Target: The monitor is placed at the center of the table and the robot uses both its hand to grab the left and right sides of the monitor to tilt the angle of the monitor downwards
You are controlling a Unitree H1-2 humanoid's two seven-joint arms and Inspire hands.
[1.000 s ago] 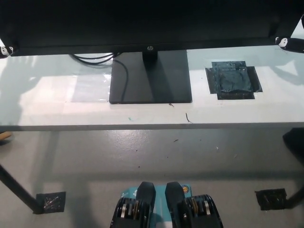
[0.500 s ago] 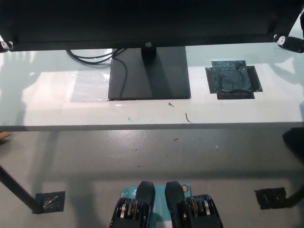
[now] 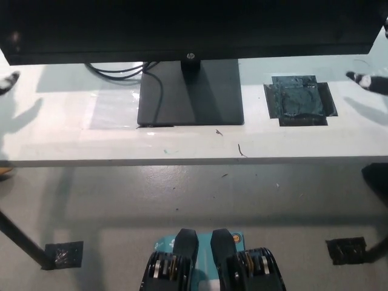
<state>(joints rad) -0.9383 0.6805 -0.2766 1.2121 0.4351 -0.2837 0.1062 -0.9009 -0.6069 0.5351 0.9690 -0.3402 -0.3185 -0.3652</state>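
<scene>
The black monitor (image 3: 182, 27) stands across the top of the head view, and its lower edge hides the back of the white table (image 3: 182, 145). Its flat black stand base (image 3: 191, 91) sits at the table's middle. Only the tip of my left hand (image 3: 8, 81) shows at the picture's left edge, below the monitor's lower left corner and apart from it. My right hand (image 3: 370, 82) pokes in at the right edge, likewise below the lower right corner and off the screen. Both hands hold nothing.
Black cables (image 3: 118, 70) run from behind the stand to the left. A dark taped patch (image 3: 298, 100) lies on the table right of the base. Table legs (image 3: 21, 239) and tape marks (image 3: 347, 250) show on the grey floor below.
Both hands have come off the monitor's lower corners and dropped nearer to me. The monitor's lower edge sits a little differently than one second ago.
</scene>
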